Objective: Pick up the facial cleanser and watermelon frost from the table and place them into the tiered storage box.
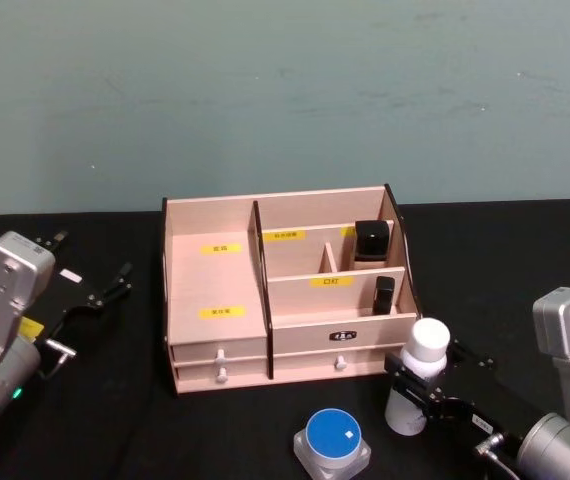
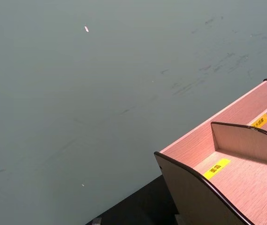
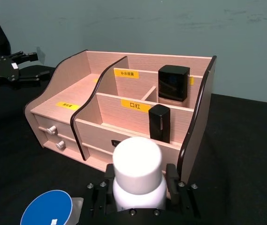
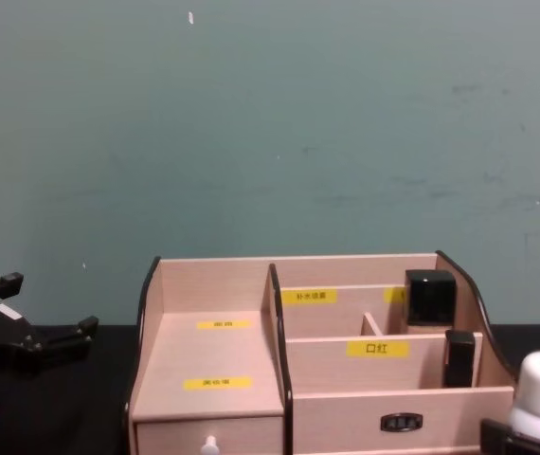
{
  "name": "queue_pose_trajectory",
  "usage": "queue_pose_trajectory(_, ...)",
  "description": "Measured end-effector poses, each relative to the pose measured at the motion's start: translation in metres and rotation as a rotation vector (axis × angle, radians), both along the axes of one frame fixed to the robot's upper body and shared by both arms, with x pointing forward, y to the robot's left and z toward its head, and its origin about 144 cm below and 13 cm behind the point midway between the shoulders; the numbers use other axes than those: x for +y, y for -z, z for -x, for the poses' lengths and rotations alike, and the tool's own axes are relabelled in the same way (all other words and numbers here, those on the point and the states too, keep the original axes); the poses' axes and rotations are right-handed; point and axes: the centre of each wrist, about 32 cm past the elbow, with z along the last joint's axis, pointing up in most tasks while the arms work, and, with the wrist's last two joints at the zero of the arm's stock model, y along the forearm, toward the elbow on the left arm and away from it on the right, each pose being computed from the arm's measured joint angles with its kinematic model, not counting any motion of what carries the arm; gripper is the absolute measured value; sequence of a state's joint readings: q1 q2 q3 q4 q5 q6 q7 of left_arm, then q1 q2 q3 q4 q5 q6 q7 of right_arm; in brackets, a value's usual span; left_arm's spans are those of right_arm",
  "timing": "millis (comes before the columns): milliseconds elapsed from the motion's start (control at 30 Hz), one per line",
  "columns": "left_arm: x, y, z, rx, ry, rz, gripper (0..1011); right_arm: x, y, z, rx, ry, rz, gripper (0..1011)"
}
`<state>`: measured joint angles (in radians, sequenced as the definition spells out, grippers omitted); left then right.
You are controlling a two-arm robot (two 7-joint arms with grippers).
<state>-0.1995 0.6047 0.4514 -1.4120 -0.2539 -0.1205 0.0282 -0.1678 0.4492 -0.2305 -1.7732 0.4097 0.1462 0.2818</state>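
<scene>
1. Just before the right front corner of the tiered storage box, the right gripper was clamped round the upright facial cleanser.
2. Beside it, leftward, sat the watermelon frost.
3. Left of the box, the left gripper hung open, empty.

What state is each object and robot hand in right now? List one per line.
Tall white cylindrical facial cleanser bottle: upright on the table, capped, gripped.
Squat blue-lidded watermelon frost jar: on the table before the box, lid on, untouched.
Pinkish-wood tiered storage box: drawers shut, two black square-capped containers in right compartments.
Right hand: shut on the bottle.
Left hand: open, empty, left of the box.
</scene>
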Motion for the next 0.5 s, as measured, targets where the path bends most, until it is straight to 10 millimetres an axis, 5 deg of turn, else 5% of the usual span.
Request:
queue_pose_trajectory(133,0.0,0.0,0.0,0.0,0.0,0.0,1010,0.0,-0.001,0.0,0.004,0.0,0.003,607)
queue_pose_trajectory(500,0.0,0.0,0.0,0.0,0.0,0.0,1010,0.008,-0.018,-0.01,-0.015,-0.022,0.035,604)
